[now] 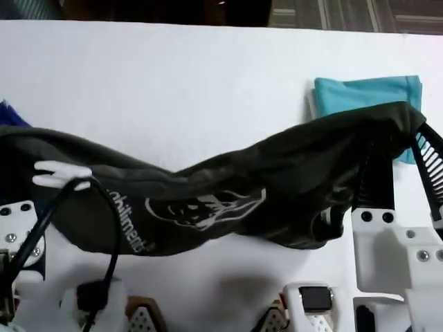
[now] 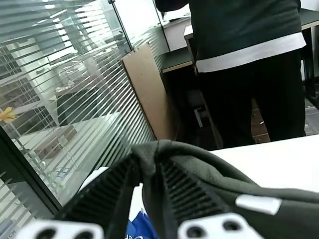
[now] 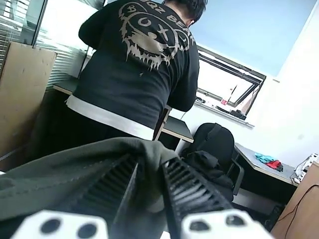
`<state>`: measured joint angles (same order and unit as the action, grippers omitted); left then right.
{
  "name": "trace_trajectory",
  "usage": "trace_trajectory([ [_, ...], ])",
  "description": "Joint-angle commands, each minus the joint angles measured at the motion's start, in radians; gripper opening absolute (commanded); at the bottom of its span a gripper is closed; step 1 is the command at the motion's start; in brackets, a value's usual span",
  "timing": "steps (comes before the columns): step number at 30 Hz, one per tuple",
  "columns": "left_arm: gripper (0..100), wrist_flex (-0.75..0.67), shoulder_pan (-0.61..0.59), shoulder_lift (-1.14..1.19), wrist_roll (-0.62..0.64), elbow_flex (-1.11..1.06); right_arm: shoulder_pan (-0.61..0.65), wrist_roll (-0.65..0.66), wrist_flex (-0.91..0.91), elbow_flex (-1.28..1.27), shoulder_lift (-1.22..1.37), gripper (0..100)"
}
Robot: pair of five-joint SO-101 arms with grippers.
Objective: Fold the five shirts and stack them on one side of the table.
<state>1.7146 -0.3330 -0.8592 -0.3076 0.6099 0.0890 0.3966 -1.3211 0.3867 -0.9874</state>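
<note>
Two grippers hold 1 dark olive fabric shirt [image 1: 228, 187] w/ white graphic print, stretched sideways over the near half of the white tabletop [image 1: 173, 76].

Left gripper [image 2: 149, 167]: black ribbed fingers closed on a bunched fold at the shirt's left end, cloth pinched btwn them. A small white tag [image 2: 259, 203] sits on the cloth just beside.

Right gripper [image 1: 407, 138]: at the shirt's right end, jaws clamped on a fold of the same cloth, which drapes over both fingers in the right wrist view.

Shirt edges, high view: the upper edge starts at the left edge of the view, dips mid-span, then rises to the right corner. The lower edge sags in the middle, near the arm bases. Can't tell if the sagging part touches the table.

The right corner overlaps the near edge of a folded teal fabric shirt [image 1: 367, 93] lying on the table's right side. Touching or just above it: can't tell.

A bit of blue cloth [image 1: 10, 114] shows at the left edge of the view, just beyond the shirt's left end. A black cable [image 1: 111, 228] loops in front of the shirt's left part.

A broad band of white tabletop runs btwn the shirt's upper edge and the table's far edge, from the left side across to the teal fold.
</note>
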Motion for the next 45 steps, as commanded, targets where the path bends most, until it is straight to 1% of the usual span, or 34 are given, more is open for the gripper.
trace_trajectory([
  [1, 2, 0.003, 0.006, 0.003, 0.009, 0.031, -0.013, -0.008, -0.018, 0.068, 0.027, 1.8],
  [4, 2, 0.038, 0.006, 0.005, 0.009, 0.047, -0.013, -0.008, -0.045, 0.152, 0.03, 1.8],
  [7, 2, 0.04, 0.006, 0.005, 0.009, 0.05, -0.013, -0.008, -0.068, 0.229, 0.036, 1.8],
  [11, 2, 0.035, 0.006, 0.005, 0.009, 0.048, -0.013, -0.006, -0.073, 0.27, 0.036, 1.8],
  [18, 2, 0.049, 0.006, 0.005, 0.011, 0.038, -0.013, 0.0, -0.067, 0.272, 0.036, 1.8],
  [25, 2, 0.061, 0.006, -0.037, 0.011, -0.143, -0.013, 0.0, -0.07, 0.272, 0.036, 1.8],
  [39, 2, 0.057, 0.002, -0.193, 0.003, -0.154, -0.013, -0.006, -0.074, 0.272, 0.027, 1.8],
  [42, 2, 0.057, 0.002, -0.183, 0.003, -0.16, -0.012, -0.008, -0.074, 0.258, 0.041, 1.8],
  [45, 2, 0.029, 0.002, -0.121, 0.003, -0.225, -0.007, -0.008, -0.067, 0.18, 0.073, 1.8],
])
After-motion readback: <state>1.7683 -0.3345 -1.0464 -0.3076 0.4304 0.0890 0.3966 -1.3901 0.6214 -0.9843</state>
